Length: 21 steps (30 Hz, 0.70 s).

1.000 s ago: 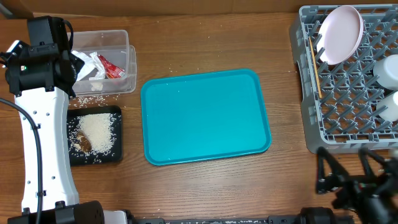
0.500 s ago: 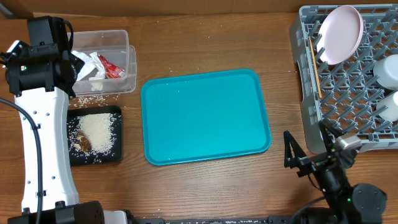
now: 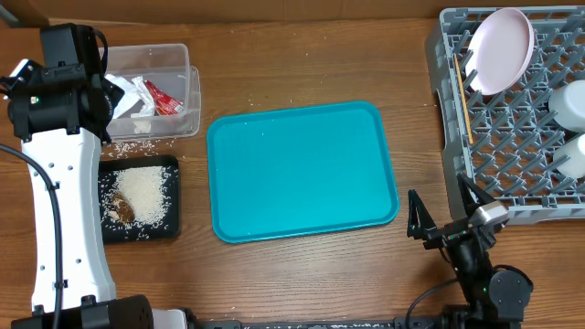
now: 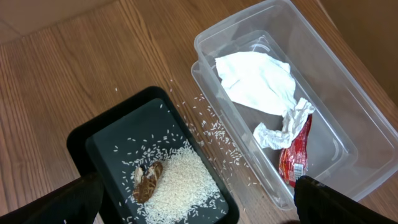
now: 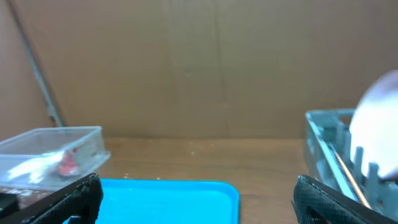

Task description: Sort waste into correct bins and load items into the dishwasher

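Both jaws wide, nothing held: left gripper (image 4: 199, 185) over black tray (image 4: 112, 140), right gripper (image 3: 439, 215) beside dish rack (image 3: 512, 137). Looks sorted. Park arms without clipping rack or teal tray (image 3: 302, 169).

The desk (image 3: 302, 55) bears 1 clear tub (image 3: 174, 51), 1 black tray (image 3: 157, 232), 1 teal tray (image 3: 302, 169) and 1 rack (image 3: 512, 157). The tub holds 2 white paper wads (image 4: 255, 81) and 1 red wrapper (image 4: 297, 157). The black tray holds 1 brown scrap (image 4: 147, 182) and 1 rice heap (image 4: 180, 180). The rack carries 1 plate (image 3: 500, 50), 2 other white dishes (image 3: 569, 105), and chopsticks (image 3: 463, 99) that show as 1 line.
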Each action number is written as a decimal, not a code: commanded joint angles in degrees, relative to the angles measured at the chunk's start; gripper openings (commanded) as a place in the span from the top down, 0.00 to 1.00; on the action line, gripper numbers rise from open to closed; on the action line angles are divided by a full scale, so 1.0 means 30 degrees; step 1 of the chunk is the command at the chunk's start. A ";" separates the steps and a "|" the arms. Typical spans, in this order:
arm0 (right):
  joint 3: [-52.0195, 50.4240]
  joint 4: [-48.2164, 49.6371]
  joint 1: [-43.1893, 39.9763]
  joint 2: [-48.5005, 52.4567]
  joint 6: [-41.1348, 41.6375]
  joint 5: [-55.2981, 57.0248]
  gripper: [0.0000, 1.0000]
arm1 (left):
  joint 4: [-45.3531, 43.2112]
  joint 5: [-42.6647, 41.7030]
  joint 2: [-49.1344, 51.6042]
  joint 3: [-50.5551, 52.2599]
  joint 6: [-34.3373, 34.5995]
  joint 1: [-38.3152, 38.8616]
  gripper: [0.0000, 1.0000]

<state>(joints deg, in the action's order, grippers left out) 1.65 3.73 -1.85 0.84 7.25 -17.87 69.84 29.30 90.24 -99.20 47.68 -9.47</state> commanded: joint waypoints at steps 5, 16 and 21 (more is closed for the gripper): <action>-0.0401 -0.2368 -0.0051 -0.0226 -0.0073 0.4976 0.00 | -0.0007 0.0131 0.0168 0.0022 0.0189 0.0044 0.00; -0.0393 -0.2871 -0.0051 -0.0226 -0.1494 0.6186 0.00 | -0.0007 0.0131 0.0168 0.0022 0.0189 0.0044 0.00; -0.0393 -0.2856 -0.0051 -0.0226 -0.1486 0.5945 0.00 | -0.0015 0.0131 0.0168 0.0022 0.0189 0.0044 0.00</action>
<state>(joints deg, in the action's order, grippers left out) 1.04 -5.19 -1.85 0.84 3.57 -0.47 69.87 29.30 90.24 -99.20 47.68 -9.47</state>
